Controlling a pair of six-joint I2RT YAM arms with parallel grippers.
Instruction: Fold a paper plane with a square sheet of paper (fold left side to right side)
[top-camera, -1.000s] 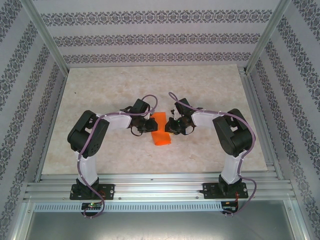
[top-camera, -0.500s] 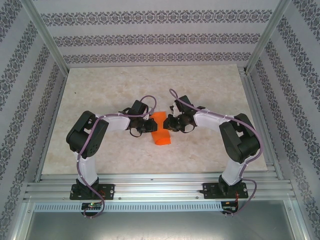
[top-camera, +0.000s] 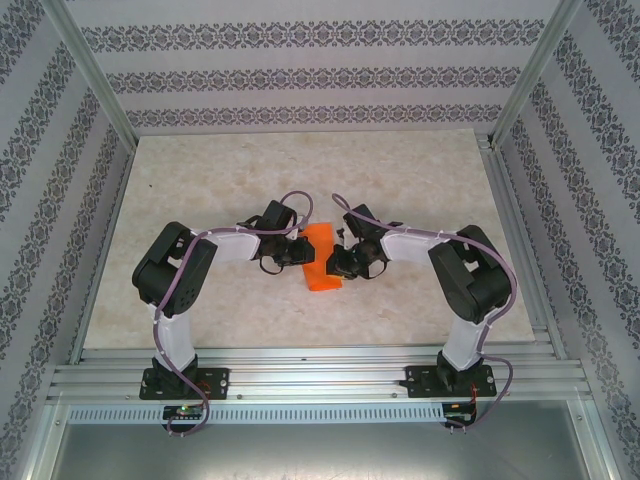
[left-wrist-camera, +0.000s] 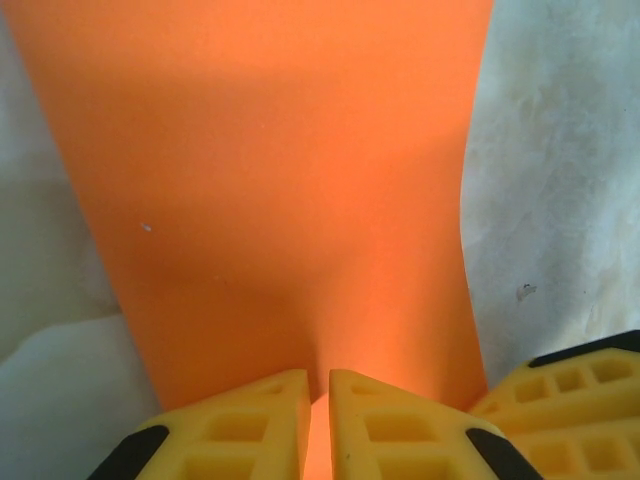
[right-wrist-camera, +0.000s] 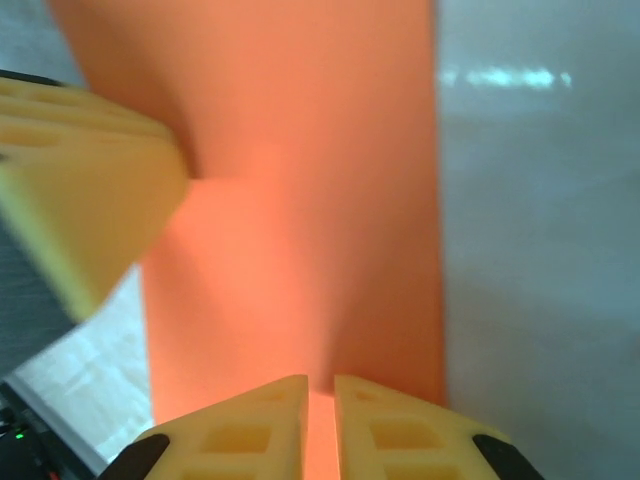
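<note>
The paper (top-camera: 322, 265) lies mid-table (top-camera: 200, 180), its long axis running 12 to 6. The left gripper (top-camera: 299, 252) presses on it near its 9 o'clock edge and the right gripper (top-camera: 338, 263) near its 4 o'clock edge, both nearly closed. Folding likely means carrying the left edge toward 3 o'clock.

No writing, label, brand, number or sign is readable on anything here.

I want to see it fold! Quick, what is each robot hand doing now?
Left gripper: nearly closed, pressing on the orange paper.
Right gripper: nearly closed, sliding over the orange paper.
</note>
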